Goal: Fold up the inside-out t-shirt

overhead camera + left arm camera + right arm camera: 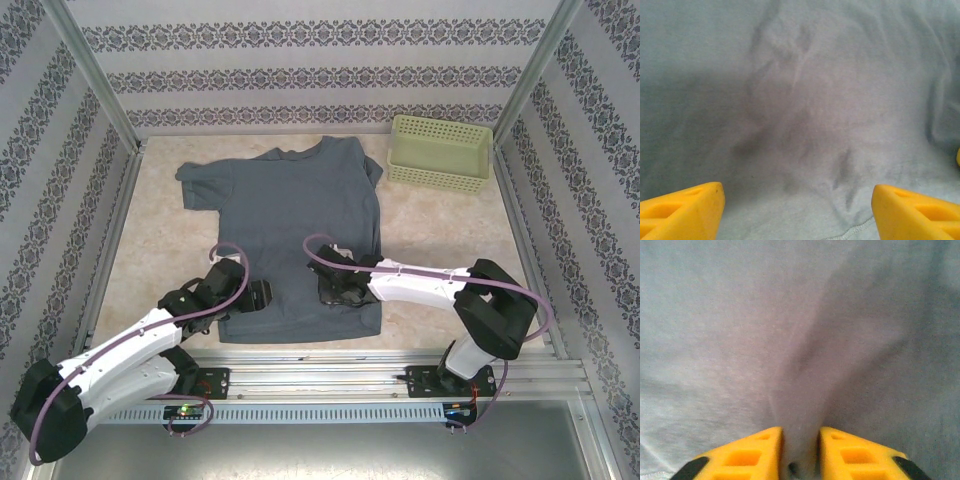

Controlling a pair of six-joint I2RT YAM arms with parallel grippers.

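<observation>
The slate blue-grey t-shirt (295,225) lies spread flat on the table, collar toward the back and hem toward the arms. My left gripper (262,295) hovers above its lower left part; in the left wrist view its yellow fingers (685,210) stand wide apart over wrinkled t-shirt cloth (805,110), with the stitched hem just below. My right gripper (335,290) is down on the shirt's lower right part. There the right gripper (801,445) has closed on a raised ridge of t-shirt fabric (805,365) pinched between its two yellow fingers.
A pale yellow-green perforated basket (440,152) stands at the back right, just beyond the shirt's right sleeve. Patterned walls and metal posts enclose the table on three sides. Bare beige tabletop (440,235) lies right of the shirt.
</observation>
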